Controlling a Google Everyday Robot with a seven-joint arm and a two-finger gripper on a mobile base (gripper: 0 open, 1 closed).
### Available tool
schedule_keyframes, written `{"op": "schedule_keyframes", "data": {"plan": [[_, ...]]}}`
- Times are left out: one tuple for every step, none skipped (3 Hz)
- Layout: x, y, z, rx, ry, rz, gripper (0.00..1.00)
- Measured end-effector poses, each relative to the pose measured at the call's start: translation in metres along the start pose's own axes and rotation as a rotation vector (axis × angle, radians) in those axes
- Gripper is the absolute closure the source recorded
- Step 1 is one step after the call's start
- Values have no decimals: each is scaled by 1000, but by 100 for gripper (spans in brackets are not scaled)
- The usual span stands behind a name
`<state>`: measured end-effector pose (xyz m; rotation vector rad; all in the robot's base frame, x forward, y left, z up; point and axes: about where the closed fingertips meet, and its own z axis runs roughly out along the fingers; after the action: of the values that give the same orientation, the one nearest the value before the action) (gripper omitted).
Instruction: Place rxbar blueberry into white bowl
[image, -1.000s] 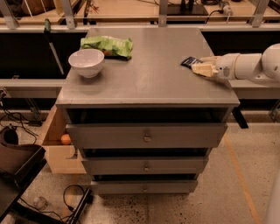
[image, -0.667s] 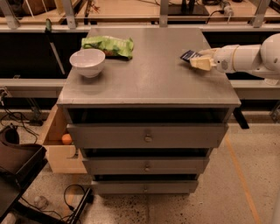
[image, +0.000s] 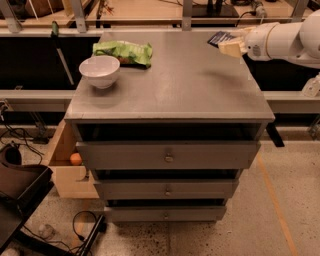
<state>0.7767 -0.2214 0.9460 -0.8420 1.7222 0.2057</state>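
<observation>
The rxbar blueberry (image: 220, 37), a small dark navy bar, is held in my gripper (image: 231, 44) above the far right part of the grey cabinet top (image: 185, 85). The gripper's cream fingers are shut on the bar and lifted off the surface; its shadow falls below on the top. The white arm comes in from the right edge. The white bowl (image: 100, 70) stands upright near the cabinet's left edge, far from the gripper and empty as far as I can see.
A crinkled green snack bag (image: 123, 51) lies just behind the bowl. The cabinet has three drawers below (image: 167, 156). A wooden box (image: 70, 165) with an orange fruit sits on the floor at left. Cables lie on the floor.
The gripper has lifted the bar off the cabinet top and carried it up and toward the far edge. The view has not moved.
</observation>
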Motion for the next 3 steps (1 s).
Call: {"op": "schedule_keyframes", "data": {"plan": [[-18,9,17,-31,5,-47,100],[-35,30,46,-124,20,-95,100],[-54,59,79,-240,67,-162,100]]}}
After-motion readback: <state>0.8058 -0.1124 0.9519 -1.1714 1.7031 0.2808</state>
